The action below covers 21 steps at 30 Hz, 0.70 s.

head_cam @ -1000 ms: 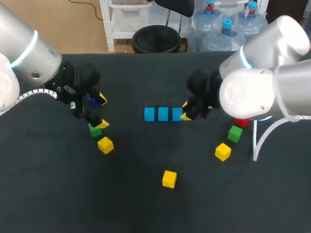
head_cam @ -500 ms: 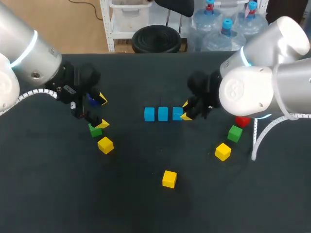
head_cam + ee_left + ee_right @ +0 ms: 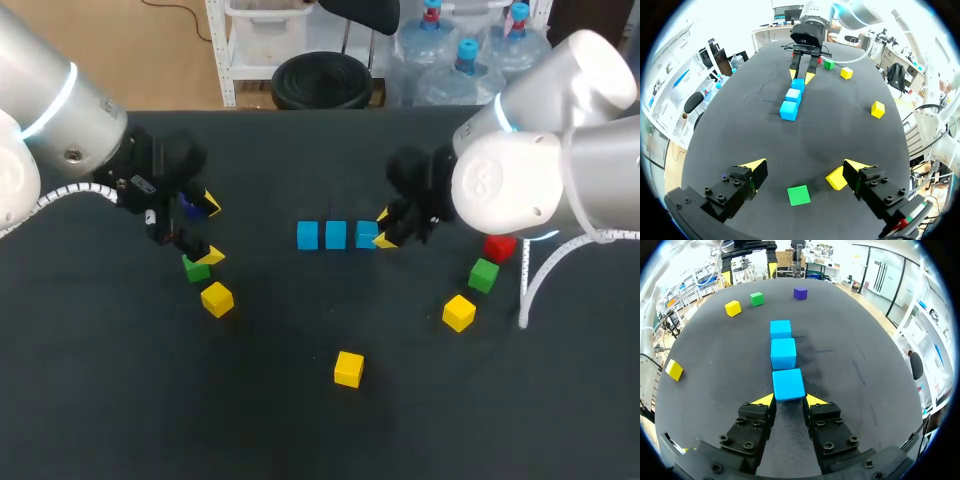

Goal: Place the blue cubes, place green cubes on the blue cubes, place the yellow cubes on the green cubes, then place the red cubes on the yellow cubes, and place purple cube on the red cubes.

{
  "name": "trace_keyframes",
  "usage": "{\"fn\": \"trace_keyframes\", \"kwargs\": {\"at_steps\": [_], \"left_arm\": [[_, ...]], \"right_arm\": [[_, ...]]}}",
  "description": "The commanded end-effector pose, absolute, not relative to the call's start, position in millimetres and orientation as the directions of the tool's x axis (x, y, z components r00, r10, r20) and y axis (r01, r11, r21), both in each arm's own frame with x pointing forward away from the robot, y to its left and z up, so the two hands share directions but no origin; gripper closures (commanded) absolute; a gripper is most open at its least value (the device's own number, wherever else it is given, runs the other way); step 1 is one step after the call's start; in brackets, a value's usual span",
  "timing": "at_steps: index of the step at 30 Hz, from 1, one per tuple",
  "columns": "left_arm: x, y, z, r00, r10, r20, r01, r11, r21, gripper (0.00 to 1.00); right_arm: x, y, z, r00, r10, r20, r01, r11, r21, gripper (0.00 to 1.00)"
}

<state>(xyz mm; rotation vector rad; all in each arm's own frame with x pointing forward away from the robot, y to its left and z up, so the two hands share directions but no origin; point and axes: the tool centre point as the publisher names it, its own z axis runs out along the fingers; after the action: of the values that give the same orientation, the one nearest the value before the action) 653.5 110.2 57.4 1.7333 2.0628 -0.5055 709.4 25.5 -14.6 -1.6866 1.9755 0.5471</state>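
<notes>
Three blue cubes (image 3: 335,235) lie in a straight left-to-right row at the middle of the worktop (image 3: 300,420), close beside one another, so I judge the first layer laid or all but laid. My right gripper (image 3: 790,400) sits at the right end of that row, right against the end cube. Whether it has hold of that cube or stands free of it, I cannot tell.

Nothing rests on the blue row, so I reckon the green, yellow, red and purple layers are all still to be done.

My left gripper (image 3: 805,165) hangs spread wide and empty at the left of the worktop. One green cube (image 3: 799,195) lies on the worktop under it, in the span between the two yellow tips and touched by neither. A yellow cube (image 3: 836,177) lies just beside that green one.

A second green cube (image 3: 484,274) and another yellow cube (image 3: 459,312) lie loose on the right, near a red cube (image 3: 499,248) partly hidden by my right arm. A third yellow cube (image 3: 348,368) lies alone, nearer than the row. The purple cube (image 3: 800,293) rests on the left, close to my left gripper.
</notes>
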Motion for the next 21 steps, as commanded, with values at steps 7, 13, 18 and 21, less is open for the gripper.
{"fn": "trace_keyframes", "kwargs": {"at_steps": [7,13,18,21], "left_arm": [[654,111,57,-0.149,0.840,-0.521,0.986,0.164,-0.019,0.00],[654,111,57,-0.149,0.840,-0.521,0.986,0.164,-0.019,0.00],[654,111,57,-0.149,0.840,-0.521,0.986,0.164,-0.019,0.00],[654,111,57,-0.149,0.840,-0.521,0.986,0.164,-0.019,0.00]], "right_arm": [[709,23,-14,-0.127,-0.794,-0.595,-0.987,0.159,-0.001,0.00],[706,19,-10,-0.131,-0.794,-0.593,-0.986,0.164,-0.002,0.00],[696,10,7,-0.123,-0.806,-0.579,-0.987,0.160,-0.013,0.00],[688,2,21,-0.127,-0.813,-0.568,-0.986,0.166,-0.018,0.00]]}}
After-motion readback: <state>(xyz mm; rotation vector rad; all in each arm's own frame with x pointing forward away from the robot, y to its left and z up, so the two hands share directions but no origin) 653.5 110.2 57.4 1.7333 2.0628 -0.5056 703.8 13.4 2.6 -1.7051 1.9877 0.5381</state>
